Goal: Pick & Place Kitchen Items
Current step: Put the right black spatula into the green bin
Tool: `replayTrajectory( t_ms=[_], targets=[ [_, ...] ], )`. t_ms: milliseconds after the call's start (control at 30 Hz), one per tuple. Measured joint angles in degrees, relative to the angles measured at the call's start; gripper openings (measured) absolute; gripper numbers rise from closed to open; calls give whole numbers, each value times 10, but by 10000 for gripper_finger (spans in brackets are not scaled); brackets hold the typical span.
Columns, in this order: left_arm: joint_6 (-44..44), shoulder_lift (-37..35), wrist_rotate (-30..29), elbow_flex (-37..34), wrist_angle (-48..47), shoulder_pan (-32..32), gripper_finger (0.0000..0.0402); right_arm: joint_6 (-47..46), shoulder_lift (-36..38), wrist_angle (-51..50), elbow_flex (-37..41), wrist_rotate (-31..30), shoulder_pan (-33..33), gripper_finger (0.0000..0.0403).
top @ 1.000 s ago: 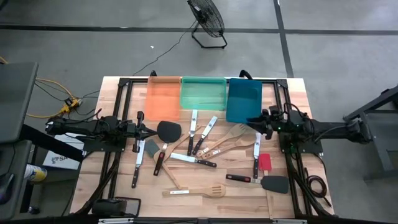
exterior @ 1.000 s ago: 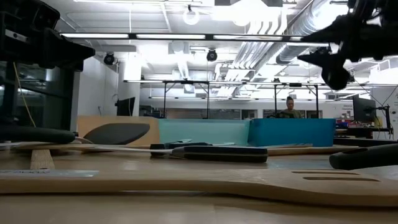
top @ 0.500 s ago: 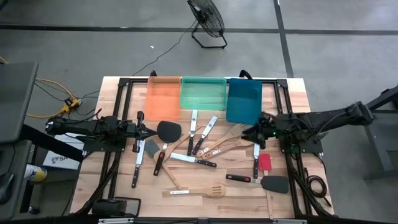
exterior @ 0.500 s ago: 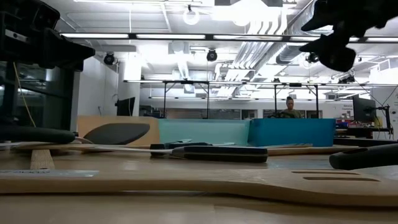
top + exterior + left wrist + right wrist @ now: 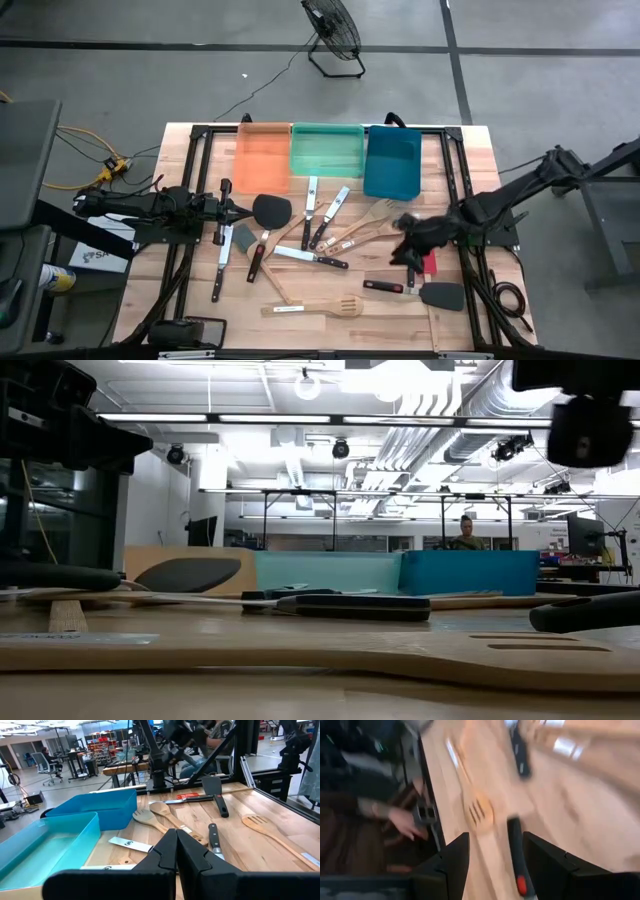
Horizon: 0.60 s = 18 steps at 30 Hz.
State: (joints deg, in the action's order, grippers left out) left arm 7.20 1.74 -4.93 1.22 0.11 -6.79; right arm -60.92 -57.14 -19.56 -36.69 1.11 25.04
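Note:
Many kitchen items lie flat on the wooden table (image 5: 190, 290): black-handled knives (image 5: 312, 257), a black spatula (image 5: 270, 210), a red spatula (image 5: 426, 262), wooden spoons (image 5: 368, 222) and a wooden slotted turner (image 5: 315, 307). My right gripper (image 5: 403, 252) is open and empty. It hovers over the table's right half above a black-handled utensil (image 5: 516, 851) with a red mark, and the slotted turner (image 5: 477, 811) shows beyond it. My left gripper (image 5: 240, 211) is shut and empty, and waits at the table's left by the black spatula; it also shows in the left wrist view (image 5: 176, 851).
An orange tray (image 5: 263, 155), a green tray (image 5: 326, 150) and a blue tray (image 5: 391, 160) stand side by side at the far edge. A black frame (image 5: 195, 135) runs round the table. A person's hand (image 5: 402, 822) shows past the table's edge. A fan (image 5: 332, 30) stands on the floor.
My right arm has reached out from beside the blue tray's near right corner toward the table's near edge and a little left, and now hangs over the utensils near the red spatula. Its wrist view is blurred by the motion. No utensil has moved.

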Motion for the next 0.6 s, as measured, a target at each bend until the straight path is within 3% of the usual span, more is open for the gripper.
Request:
replayTrajectory(
  t_ms=[300, 600],
  targets=[
    [0, 0, 0, 0, 0, 0, 0, -51, -102, -3, 0, 65, 64, 174],
    [0, 0, 0, 0, 0, 0, 0, -79, -165, -22, -22, 62, 111, 173]
  ],
)
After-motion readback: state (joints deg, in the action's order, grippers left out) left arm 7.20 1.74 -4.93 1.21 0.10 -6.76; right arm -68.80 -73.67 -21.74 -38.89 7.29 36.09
